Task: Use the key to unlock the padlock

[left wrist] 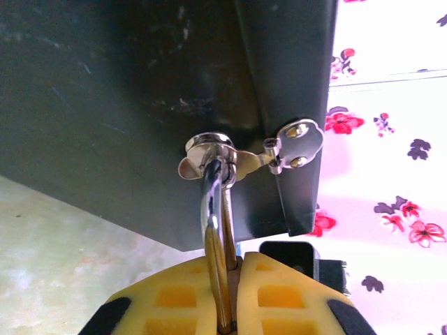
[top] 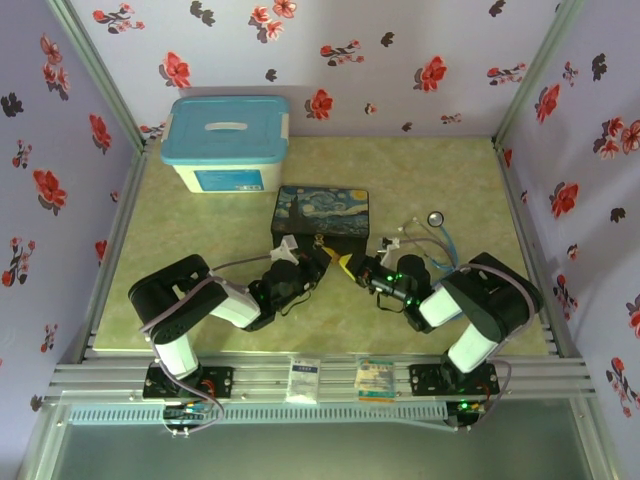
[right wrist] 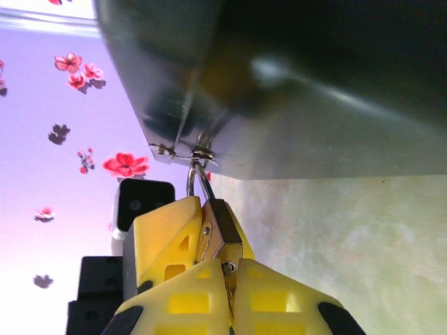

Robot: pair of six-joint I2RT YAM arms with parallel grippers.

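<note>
The brass padlock hangs from the hasp on the front of the dark Starry-Night box. Its silver shackle runs through the hasp ring. My left gripper is shut on the padlock, whose body sits mostly hidden between the yellow fingers. From the other side, my right gripper is shut on the thin key, whose tip sits at the bottom of the padlock body. In the top view both grippers meet just in front of the box.
A white bin with a blue lid stands at the back left. A stethoscope with blue tubing lies right of the box. Floral walls close in three sides. Two small packets rest on the front rail.
</note>
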